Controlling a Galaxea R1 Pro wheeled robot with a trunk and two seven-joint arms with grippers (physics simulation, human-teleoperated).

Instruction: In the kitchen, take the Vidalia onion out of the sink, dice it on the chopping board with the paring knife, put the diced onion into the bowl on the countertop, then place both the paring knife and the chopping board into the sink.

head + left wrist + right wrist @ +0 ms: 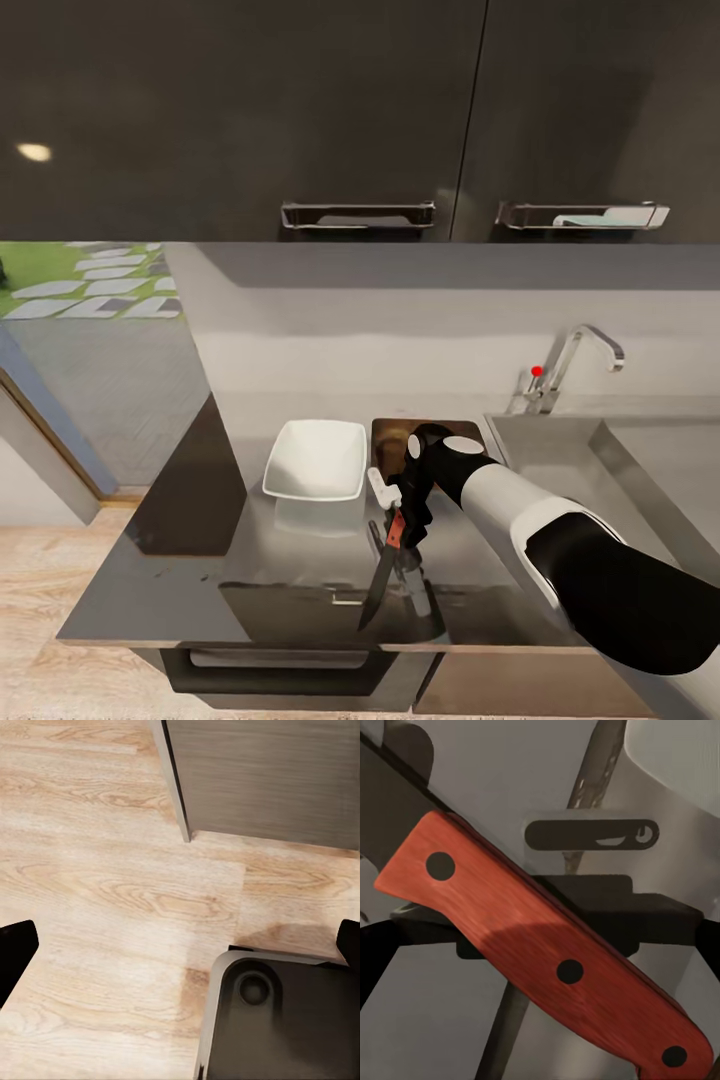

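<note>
Open, the right gripper (400,528) is around the paring knife (384,572), red riveted handle, above glossy countertop (200,560).

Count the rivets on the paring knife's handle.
3. In the right wrist view, dark round rivets run along the paring knife handle: one near the butt end, one mid-handle, one near the other end. The handle's far side is hidden.
</note>
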